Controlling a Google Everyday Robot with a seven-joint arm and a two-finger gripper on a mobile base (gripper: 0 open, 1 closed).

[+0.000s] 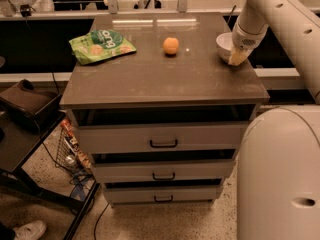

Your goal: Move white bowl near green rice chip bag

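On cabinet top (160, 81): chip bag (101, 45) back-left; orange (171, 45) right of it, well apart; bowl (223, 42) far right, near edge. Arm's gripper (237, 58) at bowl's front-right side. Three drawers (163, 138) stacked below top.

Three-drawer cabinet (165, 79), seen from the front and above. The green rice chip bag (101, 45) lies rear left, the orange fruit (171, 45) mid-rear, and the white bowl (223, 43) at the right edge, well apart from the bag. The gripper (238, 57) hangs at the bowl's near-right rim.
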